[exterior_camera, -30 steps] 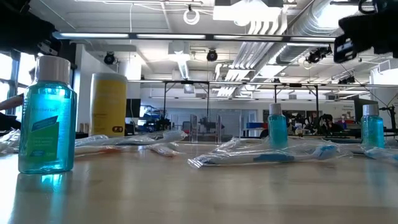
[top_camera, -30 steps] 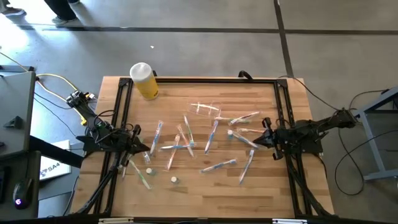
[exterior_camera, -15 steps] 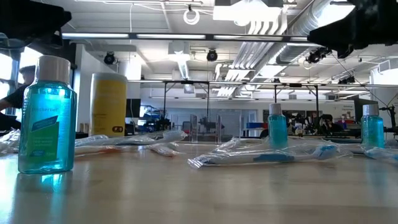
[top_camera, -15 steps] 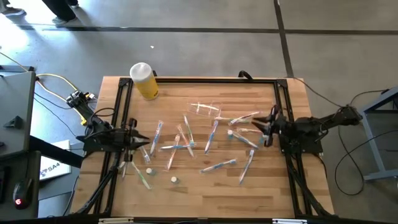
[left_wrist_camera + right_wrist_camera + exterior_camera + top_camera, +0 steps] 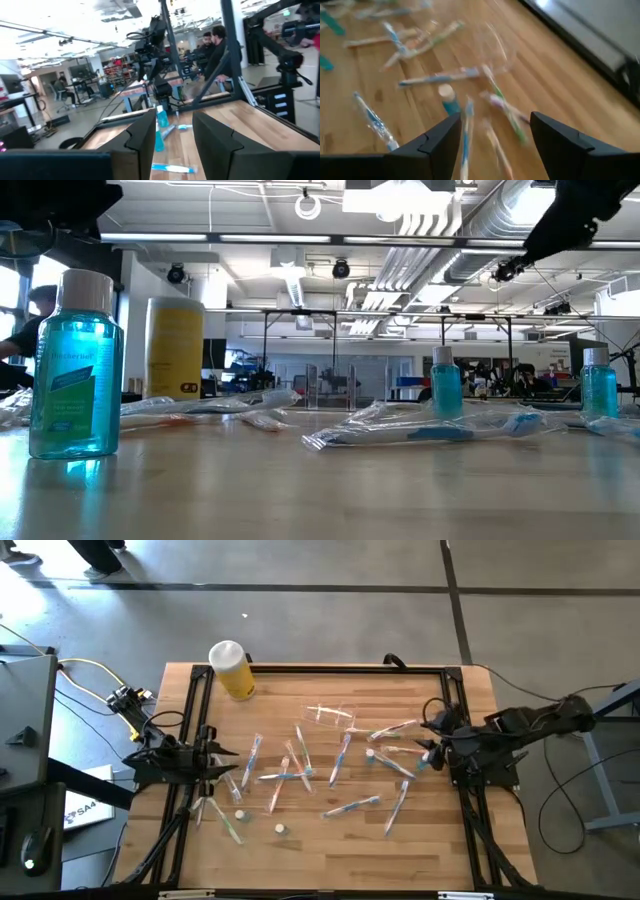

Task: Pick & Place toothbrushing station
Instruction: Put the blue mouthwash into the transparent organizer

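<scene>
The clear holder cup (image 5: 331,717) lies on its side toward the table's far side. Several slim pastel toothbrushes (image 5: 340,758) lie flat and scattered across the middle of the wood, some in clear wrappers (image 5: 430,432). Small blue bottles with white caps (image 5: 370,753) (image 5: 75,370) stand among them. My left gripper (image 5: 230,762) (image 5: 174,137) hovers open at the table's left edge, above the leftmost toothbrushes. My right gripper (image 5: 432,742) (image 5: 495,137) hovers open at the right edge, over the rightmost toothbrushes (image 5: 505,112). Neither gripper has anything between its fingers.
A yellow cylinder with a white cap (image 5: 232,668) (image 5: 175,348) stands at the far left corner. A black frame (image 5: 320,670) runs along the table's edges. Cables hang off both sides. People sit in the room beyond the table (image 5: 215,50).
Both grippers have opened. My right gripper has moved a little toward the table's far edge. My left gripper has shifted slightly toward the far edge. The toothbrushes, bottles and cup have stayed where they were.
</scene>
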You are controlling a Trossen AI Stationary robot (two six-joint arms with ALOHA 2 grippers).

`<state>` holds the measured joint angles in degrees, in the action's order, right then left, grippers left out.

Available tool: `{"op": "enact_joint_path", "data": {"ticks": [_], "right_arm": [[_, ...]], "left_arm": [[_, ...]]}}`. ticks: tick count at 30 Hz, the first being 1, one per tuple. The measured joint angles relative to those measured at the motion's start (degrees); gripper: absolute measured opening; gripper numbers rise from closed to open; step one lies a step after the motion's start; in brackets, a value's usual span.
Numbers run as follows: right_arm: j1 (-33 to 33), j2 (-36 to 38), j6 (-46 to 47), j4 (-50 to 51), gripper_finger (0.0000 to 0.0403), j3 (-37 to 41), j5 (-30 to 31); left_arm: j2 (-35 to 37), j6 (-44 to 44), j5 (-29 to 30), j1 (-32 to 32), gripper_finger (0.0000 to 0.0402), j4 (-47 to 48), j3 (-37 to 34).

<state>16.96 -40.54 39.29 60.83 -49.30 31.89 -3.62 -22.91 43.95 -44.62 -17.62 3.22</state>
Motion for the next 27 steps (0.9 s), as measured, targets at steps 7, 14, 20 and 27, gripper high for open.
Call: {"op": "enact_joint_path", "data": {"ticks": [7,14,20,27], "right_arm": [[-4.0,-6.4,20.3,11.1,0.0222,-4.1,-14.6],[-5.5,-12.0,25.4,15.7,0.0209,-4.1,-22.9],[-5.5,-16.7,27.7,15.7,0.02,-4.1,-21.6],[-5.5,-21.8,29.5,16.0,0.0188,-4.1,-21.6]], "left_arm": [[0.0,0.1,1.9,0.0,0.0127,-0.2,0.0],[0.0,0.2,1.9,0.0,0.0127,-0.2,0.0],[0.0,0.8,2.0,0.0,0.0127,-0.1,0.0],[0.0,3.8,2.0,0.0,0.0127,4.0,0.0]]}}
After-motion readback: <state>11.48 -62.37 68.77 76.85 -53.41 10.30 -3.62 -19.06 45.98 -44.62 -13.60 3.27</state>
